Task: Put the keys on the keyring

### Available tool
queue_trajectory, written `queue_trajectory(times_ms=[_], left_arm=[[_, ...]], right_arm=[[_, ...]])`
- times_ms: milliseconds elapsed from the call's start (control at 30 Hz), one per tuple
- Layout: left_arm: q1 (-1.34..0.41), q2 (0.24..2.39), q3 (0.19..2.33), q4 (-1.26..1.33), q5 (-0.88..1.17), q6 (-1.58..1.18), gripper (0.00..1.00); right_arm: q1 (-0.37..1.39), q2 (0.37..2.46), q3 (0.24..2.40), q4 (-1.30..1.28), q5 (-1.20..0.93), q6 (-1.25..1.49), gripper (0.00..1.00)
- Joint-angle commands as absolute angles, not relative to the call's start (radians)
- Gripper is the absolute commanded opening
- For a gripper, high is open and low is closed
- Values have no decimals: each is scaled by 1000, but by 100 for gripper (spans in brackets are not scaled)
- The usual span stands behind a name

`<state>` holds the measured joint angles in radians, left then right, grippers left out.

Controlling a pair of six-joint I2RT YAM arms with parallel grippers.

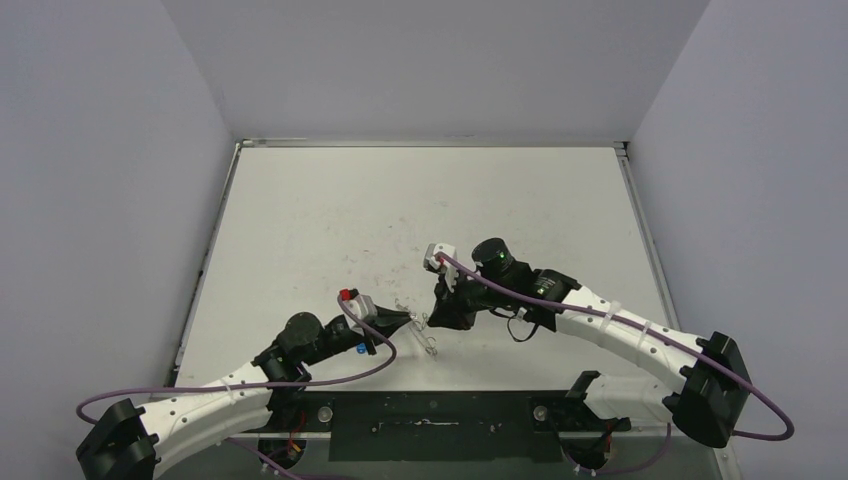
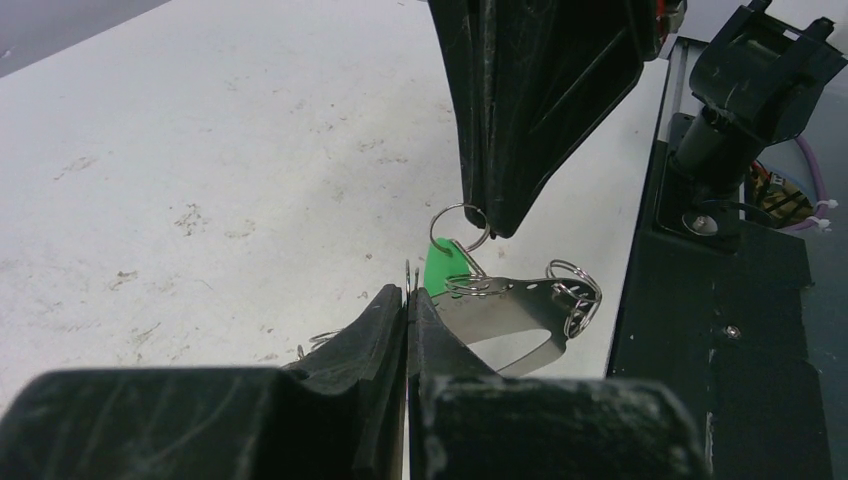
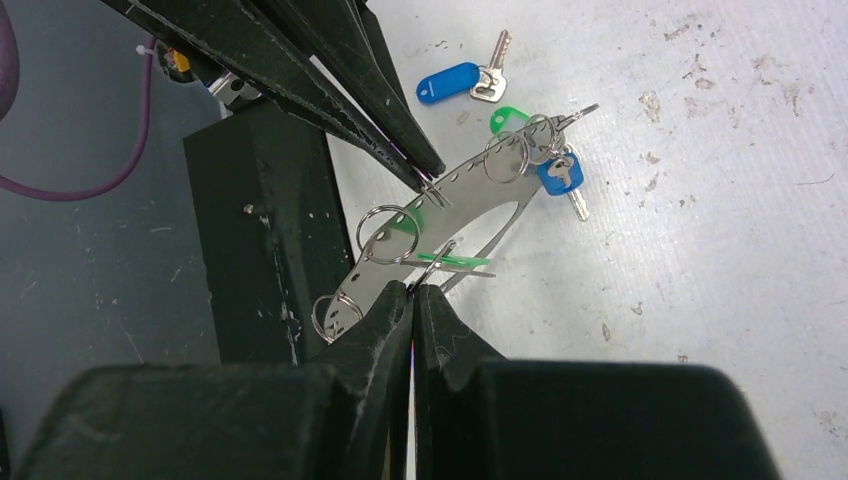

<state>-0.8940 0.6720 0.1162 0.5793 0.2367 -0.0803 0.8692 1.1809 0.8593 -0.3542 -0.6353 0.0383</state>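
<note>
Two grippers meet over the near middle of the table (image 1: 420,200), both pinched tight. The left gripper (image 3: 432,175) is clamped on the edge of the keyring (image 3: 470,190), at one of its small split rings (image 3: 388,232). The keyring here is a flat, curved metal band pierced with holes. The right gripper (image 3: 413,292) is closed on the little ring that carries a green key (image 3: 462,262), held just beside the band's inner edge. A blue key (image 3: 558,172) and a second green one (image 3: 510,118) sit at the band's other end, seemingly already on. A blue-tagged key (image 3: 450,82) lies loose on the table further left, close by the left arm.

Everything here should be light, stiff and slippery. Held at a single point, the band will likely swing or twist, so a hold on its flat face would be steadier. The split rings are springy and need prying open, and thin wire can slip out of the fingertips. The plastic heads look like the surest place to grip a key.

The black mounting block (image 3: 260,220) at the table's near edge stands right beside the work, leaving little room there. Open table lies to the far side and the right
</note>
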Motion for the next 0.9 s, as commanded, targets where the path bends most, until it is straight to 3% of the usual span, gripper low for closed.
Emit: queue_trajectory(times_ms=[0,667,867], left_arm=[[-892,658,127,664,282,-74,0],[-891,566,177,410,327,-6,0],[-892,641,168,485,335,-20,0]], right_arm=[[879,1181,876,-293,-658,42,0],[887,1198,1001,-433,-576,-40,0],[887,1197,991,-433,-540,-30,0]])
